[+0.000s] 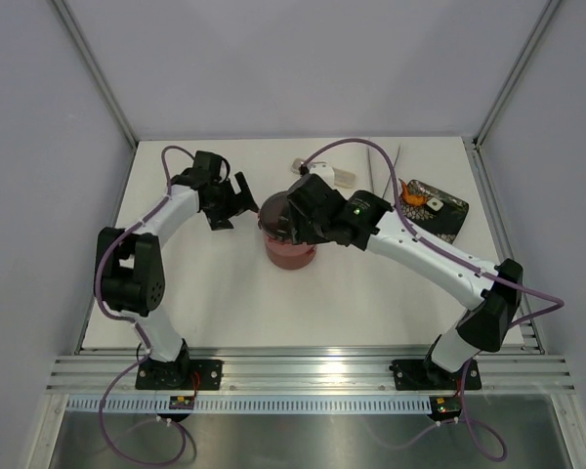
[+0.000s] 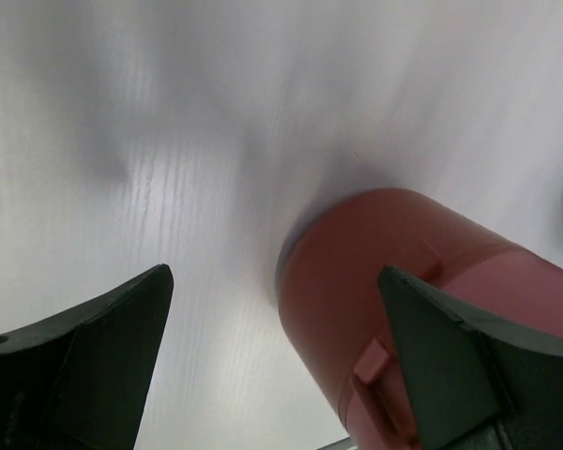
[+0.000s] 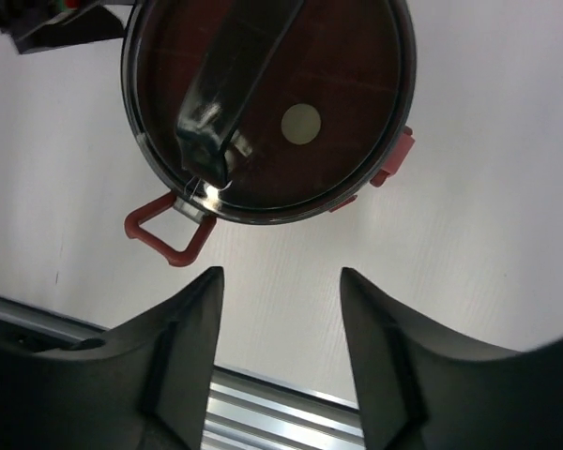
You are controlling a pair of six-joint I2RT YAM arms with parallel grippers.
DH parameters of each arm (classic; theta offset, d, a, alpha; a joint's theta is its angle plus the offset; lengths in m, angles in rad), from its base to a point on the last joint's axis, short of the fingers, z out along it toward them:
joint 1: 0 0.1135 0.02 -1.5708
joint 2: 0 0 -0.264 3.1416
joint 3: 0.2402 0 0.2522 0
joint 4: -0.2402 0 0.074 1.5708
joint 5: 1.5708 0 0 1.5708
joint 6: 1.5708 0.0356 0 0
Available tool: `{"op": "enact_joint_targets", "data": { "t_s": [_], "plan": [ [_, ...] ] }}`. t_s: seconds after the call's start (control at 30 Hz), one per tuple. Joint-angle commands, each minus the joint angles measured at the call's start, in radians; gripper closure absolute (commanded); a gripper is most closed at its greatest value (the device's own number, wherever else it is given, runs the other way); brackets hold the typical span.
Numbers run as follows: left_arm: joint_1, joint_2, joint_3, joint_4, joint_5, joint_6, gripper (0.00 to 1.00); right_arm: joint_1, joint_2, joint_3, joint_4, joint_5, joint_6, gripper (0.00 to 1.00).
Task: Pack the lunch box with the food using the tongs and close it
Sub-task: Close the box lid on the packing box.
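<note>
Bench (image 1: 225, 303): white, grey walls around it.
Lunch box (image 1: 291, 252): maroon, stacked, mid-bench, top lid on, one red latch (image 3: 164, 230) swung out.
Right gripper (image 3: 281, 277): above the lid, jaws apart, empty.
Left gripper (image 2: 274, 277): just left of the box, jaws apart, empty.
Tongs (image 1: 374, 168): near the far edge, beside the tray (image 1: 449, 220) holding food (image 1: 412, 194).

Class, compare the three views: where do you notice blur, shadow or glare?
Top external: sharp and evenly lit, with only soft shadows under the arms on the table. Left wrist: the table surface looks smeared and soft, with a dim shadow beside the lunch box. Right wrist: bright glints at the tip of the handle on the lid.
</note>
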Motion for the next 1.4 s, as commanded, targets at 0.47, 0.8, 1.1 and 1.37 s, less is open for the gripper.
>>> {"op": "enact_joint_targets", "data": {
  "t_s": [0.47, 0.8, 1.1, 1.37],
  "plan": [
    [-0.289, -0.245, 0.269, -0.237, -0.374, 0.276, 0.19, -0.345, -0.130, -0.180, 0.133, -0.153, -0.026, 0.46],
    [-0.337, -0.242, 0.336, -0.359, -0.457, 0.217, 0.35, -0.420, 0.063, -0.125, 0.200, -0.222, -0.082, 0.59],
    [-0.377, -0.294, 0.334, -0.341, -0.345, 0.216, 0.12, -0.420, 0.123, -0.114, 0.231, -0.291, -0.089, 0.56],
    [-0.460, -0.136, 0.526, -0.465, -0.434, 0.177, 0.12, -0.420, 0.109, -0.155, 0.263, -0.271, -0.064, 0.50]
  ]
}}
